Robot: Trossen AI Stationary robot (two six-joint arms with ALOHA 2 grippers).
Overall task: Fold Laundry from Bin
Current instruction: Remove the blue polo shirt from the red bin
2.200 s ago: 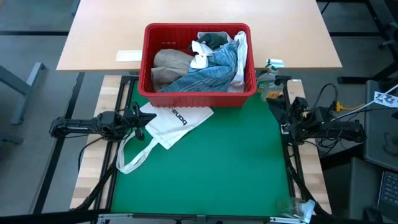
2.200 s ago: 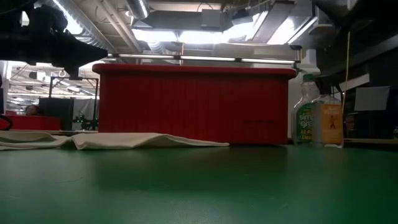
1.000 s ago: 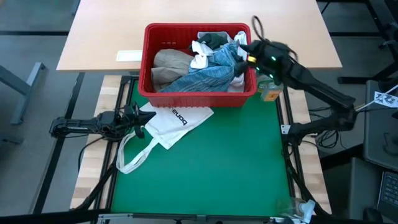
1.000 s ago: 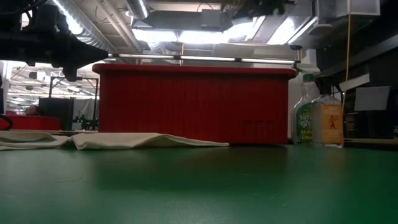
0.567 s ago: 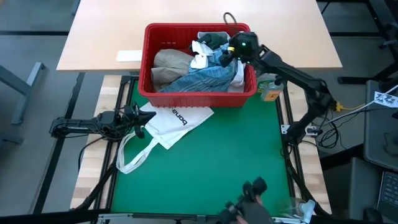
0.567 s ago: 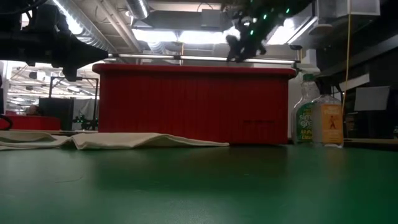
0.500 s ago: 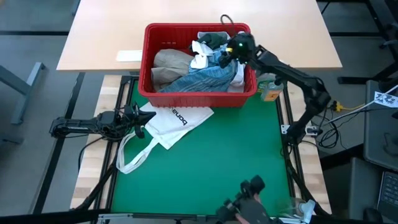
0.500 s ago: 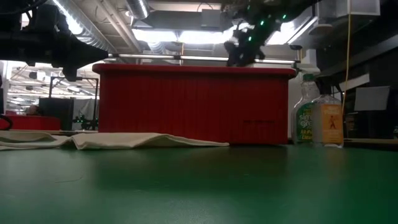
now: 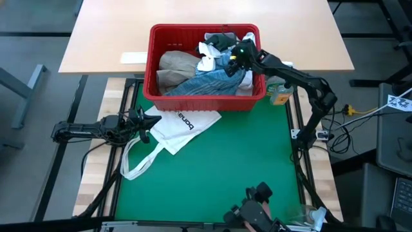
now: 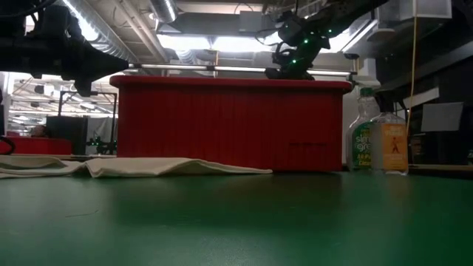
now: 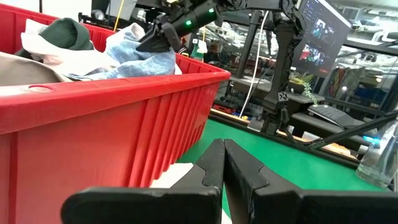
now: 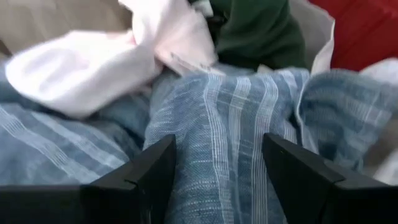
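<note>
The red bin (image 9: 203, 100) stands at the table's far middle, full of laundry: a blue-striped cloth (image 9: 206, 78) on top, a tan shirt (image 9: 175, 64) at the left, a white piece (image 9: 207, 59) and a dark green top (image 9: 222, 40) at the back. My right gripper (image 9: 233, 59) slants down into the bin's right part, open. Its fingers stand on either side of a ridge of the blue-striped cloth (image 12: 217, 124). My left gripper (image 9: 144, 124) waits shut and level at the table's left, beside the bin's wall (image 11: 93, 124). My right gripper comes at the blue-striped cloth (image 12: 211, 168) slanting down from the table's right, one open finger on each side of a raised fold. Whether the fingers (image 12: 149, 177) touch the cloth, I cannot tell.
A white tote bag (image 9: 177, 129) with long straps lies flat on the green mat (image 9: 244, 161), just near of the bin and by my left gripper. Two bottles (image 9: 280, 90) stand right of the bin. A dark device (image 9: 254, 207) shows at the near edge.
My right gripper has gone from the table's right side toward the left and down into the bin, tipping its fingers further downward over the blue-striped cloth. A dark device has come into view at the table's near edge.
</note>
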